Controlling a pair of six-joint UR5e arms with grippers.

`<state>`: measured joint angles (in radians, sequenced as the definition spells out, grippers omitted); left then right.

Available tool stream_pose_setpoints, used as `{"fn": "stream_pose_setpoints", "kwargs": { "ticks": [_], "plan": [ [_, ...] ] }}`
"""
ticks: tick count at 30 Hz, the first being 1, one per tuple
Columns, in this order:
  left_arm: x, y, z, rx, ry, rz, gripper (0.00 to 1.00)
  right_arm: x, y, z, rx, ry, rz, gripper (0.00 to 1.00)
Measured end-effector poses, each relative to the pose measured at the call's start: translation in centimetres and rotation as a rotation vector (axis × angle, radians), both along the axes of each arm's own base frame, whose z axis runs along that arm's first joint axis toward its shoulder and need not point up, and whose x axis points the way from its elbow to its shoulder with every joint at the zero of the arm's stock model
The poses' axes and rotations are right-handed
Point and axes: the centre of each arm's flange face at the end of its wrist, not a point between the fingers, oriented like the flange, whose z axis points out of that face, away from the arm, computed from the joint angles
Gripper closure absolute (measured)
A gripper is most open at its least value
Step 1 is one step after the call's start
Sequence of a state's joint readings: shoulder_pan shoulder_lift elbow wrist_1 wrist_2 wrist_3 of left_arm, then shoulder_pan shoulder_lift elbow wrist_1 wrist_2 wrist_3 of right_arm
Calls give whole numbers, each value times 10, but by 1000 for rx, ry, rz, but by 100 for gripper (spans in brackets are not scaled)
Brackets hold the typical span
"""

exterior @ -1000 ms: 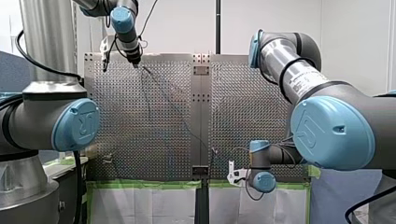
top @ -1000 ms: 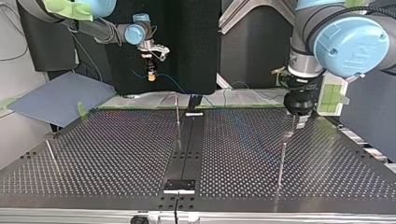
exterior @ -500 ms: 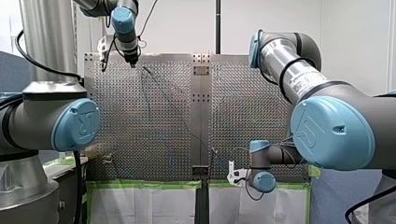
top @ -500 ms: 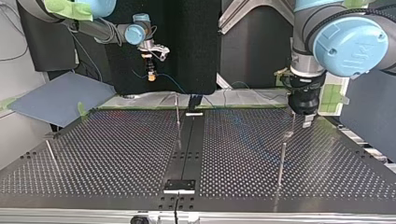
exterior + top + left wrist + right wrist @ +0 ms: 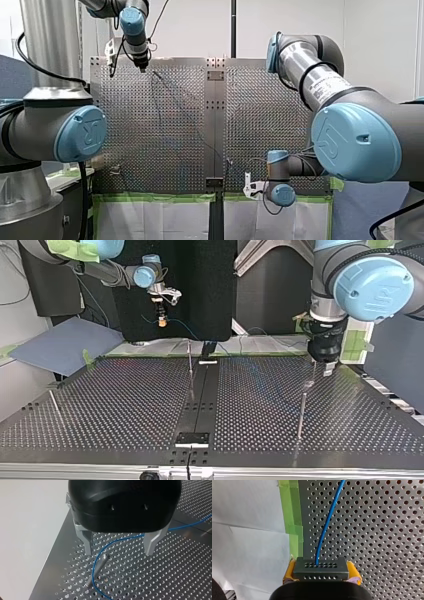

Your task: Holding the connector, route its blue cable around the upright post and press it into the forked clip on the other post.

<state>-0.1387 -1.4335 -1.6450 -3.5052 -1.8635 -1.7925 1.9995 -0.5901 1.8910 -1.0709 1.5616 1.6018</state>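
**Two grippers, one cable: the post lies under the open left fingers**

The connector (image 5: 321, 567) is clamped between the yellow pads (image 5: 289, 571) of the right gripper (image 5: 321, 573). In the front view it sits at the near edge of the table, just right of the middle. From it the blue cable (image 5: 327, 525) is led straight ahead, its long axis running toward the front view's far left, where the left gripper (image 5: 119, 551) hangs. That gripper's metal fingers (image 5: 86, 542) are spread apart and nothing is held. The cable is seen passing between them and curving down close beside the upright post (image 5: 98, 567); contact cannot be told. The left arm is judged much the nearer to that post. Only the left wrist view clearly shows this bend. In the top view the post is shown below the left gripper, with hardly any cable. Which post bears the forked clip cannot be made out.
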Motion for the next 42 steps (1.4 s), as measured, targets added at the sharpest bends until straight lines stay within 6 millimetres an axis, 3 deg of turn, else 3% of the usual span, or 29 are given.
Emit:
{"fn": "stream_pose_setpoints", "kwargs": {
  "ticks": [16,25,42],
  "plan": [
    [0,-16,0,62,-18,-102,1,0,0,0,2,1,-1,100],
    [-9,-44,-20,138,-27,-206,1,0,1,0,4,-3,0,100],
    [8,-94,-63,290,-27,-245,1,0,1,-1,21,-32,-7,100]
  ]
}}
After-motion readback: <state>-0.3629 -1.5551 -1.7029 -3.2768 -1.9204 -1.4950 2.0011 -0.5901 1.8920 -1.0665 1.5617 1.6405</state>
